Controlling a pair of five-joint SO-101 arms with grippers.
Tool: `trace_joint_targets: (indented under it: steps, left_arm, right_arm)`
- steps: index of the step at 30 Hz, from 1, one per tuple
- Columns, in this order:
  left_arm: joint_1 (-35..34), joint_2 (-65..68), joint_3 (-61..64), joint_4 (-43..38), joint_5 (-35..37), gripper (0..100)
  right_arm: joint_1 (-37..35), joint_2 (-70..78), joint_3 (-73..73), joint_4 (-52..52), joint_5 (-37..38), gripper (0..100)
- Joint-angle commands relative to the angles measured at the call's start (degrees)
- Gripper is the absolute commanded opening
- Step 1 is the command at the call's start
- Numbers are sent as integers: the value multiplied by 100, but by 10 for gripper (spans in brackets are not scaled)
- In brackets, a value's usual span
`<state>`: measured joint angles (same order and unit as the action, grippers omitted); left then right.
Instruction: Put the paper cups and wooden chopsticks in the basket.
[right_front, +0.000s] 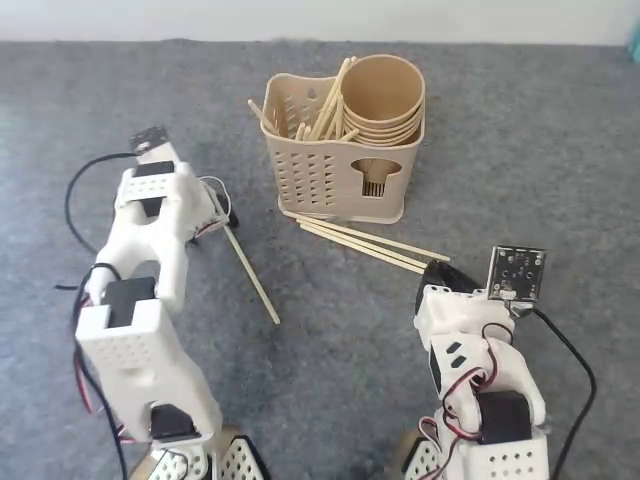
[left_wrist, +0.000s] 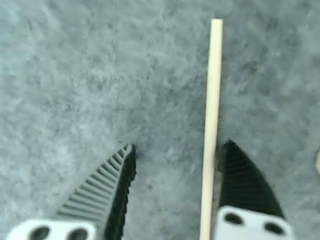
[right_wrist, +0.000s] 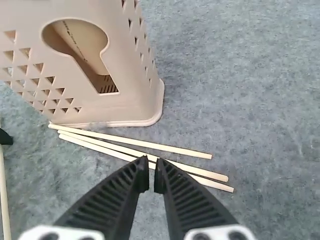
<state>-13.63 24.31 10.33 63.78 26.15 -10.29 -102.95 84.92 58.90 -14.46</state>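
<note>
A beige basket (right_front: 335, 160) stands at the back middle, holding stacked paper cups (right_front: 383, 95) and several chopsticks (right_front: 320, 110). Three chopsticks (right_front: 365, 242) lie in front of it on the carpet, also visible as three chopsticks (right_wrist: 145, 150) by the basket (right_wrist: 75, 60). One more chopstick (right_front: 250, 272) lies left of them. My left gripper (left_wrist: 175, 155) is open and down over that chopstick (left_wrist: 212, 125), which lies against one finger (left_wrist: 242, 180). My right gripper (right_wrist: 151, 170) is shut with nothing in it, just short of the three chopsticks.
Grey carpet covers the whole table. The left arm (right_front: 150, 260) stands at the left, the right arm (right_front: 480, 370) at the lower right. Cables trail beside both arms.
</note>
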Motion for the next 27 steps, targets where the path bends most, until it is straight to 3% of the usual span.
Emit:
trace_joint_targets:
  steps: [1,4,18,21,27]
  left_arm:
    - [246,9,-198,123,-167,100]
    - [440,18,-171,299,-659,37]
    - [607,-229,-4,818,-703,9]
    - [519,-624,66,879,-703,10]
    - [387,-1679,479,800,-712,10]
  right_arm:
    - [48,-92,-325,13,97,34]
    - [48,-92,-334,13,97,34]
    - [66,-101,-475,75,114,33]
    - [330,-31,-721,268,598,32]
    - [716,1587,-1459,470,844,33]
